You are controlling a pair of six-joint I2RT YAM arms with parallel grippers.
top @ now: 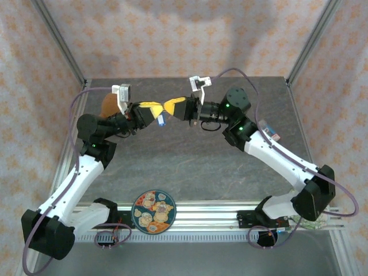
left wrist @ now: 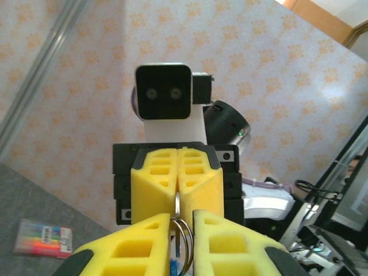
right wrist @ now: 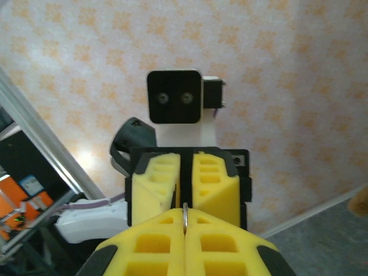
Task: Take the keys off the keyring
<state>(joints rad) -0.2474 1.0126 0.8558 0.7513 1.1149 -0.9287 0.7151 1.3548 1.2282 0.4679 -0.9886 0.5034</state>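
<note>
My two grippers meet tip to tip in mid-air above the back of the table. The left gripper (top: 161,110) (left wrist: 182,224) is shut on the wire keyring (left wrist: 187,241), whose loops sit between its yellow foam fingers. A small blue tag (top: 163,119) hangs below. Facing it, the right gripper (top: 171,107) (right wrist: 185,223) is shut on a thin silvery key (right wrist: 185,214), seen edge-on. In the left wrist view that key (left wrist: 177,202) runs from the right gripper's closed pads down to the ring.
A round patterned plate (top: 154,211) lies at the near edge between the arm bases. A brown object (top: 107,105) sits at the back left behind the left arm. A colourful flat pack (top: 269,130) (left wrist: 43,237) lies right of the right arm. Metal frame posts stand at the back corners.
</note>
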